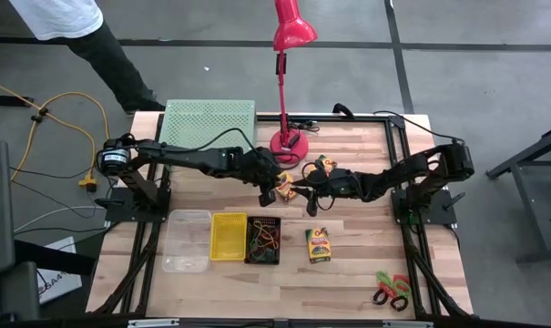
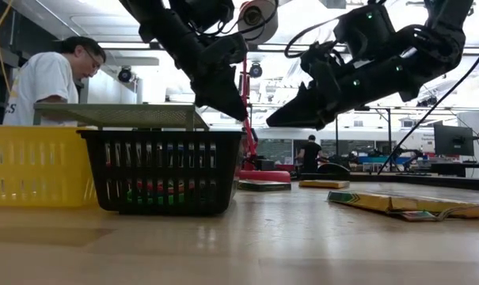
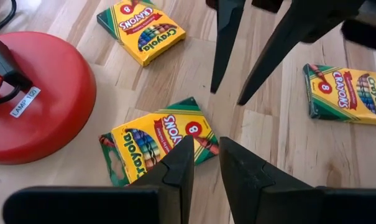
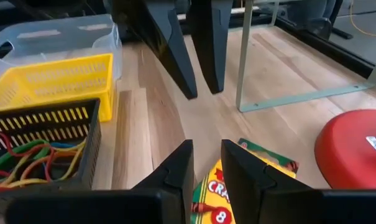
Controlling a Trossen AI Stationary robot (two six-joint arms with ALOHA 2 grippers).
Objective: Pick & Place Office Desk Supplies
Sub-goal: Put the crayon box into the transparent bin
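Note:
Three yellow crayon boxes lie flat on the wooden table: one under both grippers, one near the red lamp base, one nearer the front. My left gripper hovers over the middle box, fingers narrowly open with nothing between them. My right gripper faces it from the table's right, also narrowly open, above the same box. In the low view both grippers hang well clear of the tabletop.
A clear bin, a yellow bin and a black mesh bin holding coloured loops stand in a row front left. Scissors lie front right. The lamp base and green rack stand behind. A person stands beyond the table's far left corner.

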